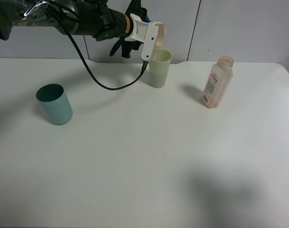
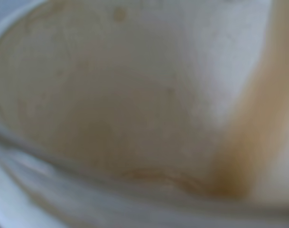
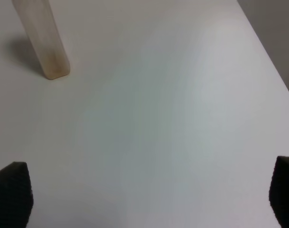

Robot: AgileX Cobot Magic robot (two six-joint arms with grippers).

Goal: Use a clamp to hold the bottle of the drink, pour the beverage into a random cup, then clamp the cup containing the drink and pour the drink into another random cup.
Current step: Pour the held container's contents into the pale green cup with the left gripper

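Tipping over the rim of the tall slim pale yellow-green plastic tumbler (image 1: 160, 69), the short cup with a white rim (image 1: 159, 35) is clamped tight in the black-fingered left gripper (image 1: 146, 38) on the tip of the thick black arm (image 1: 82, 19). In the exterior view the cup lies on its side above the tumbler, its mouth turned toward the tumbler's opening, and a thin run of light tan-brown milky drink (image 1: 156, 49) shows at its lip. The left wrist view is filled with the cup's blurred inside wall (image 2: 111, 95), coated in a pale film, with a tan streak (image 2: 258, 118) running along it. A black cable (image 1: 106, 85) loops from the arm to the white mount at the wrist. The tumbler stands upright at the back of the table. Well apart to its right stands the small translucent square-sided plastic bottle with a white-and-red label (image 1: 217, 81), upright and uncapped. A dark teal cup (image 1: 54, 103) stands far to the left. The right gripper (image 3: 144, 199) hangs spread wide over bare table, empty, its dark fingertips (image 3: 11, 194) at the frame corners, the bottle (image 3: 42, 40) beyond.
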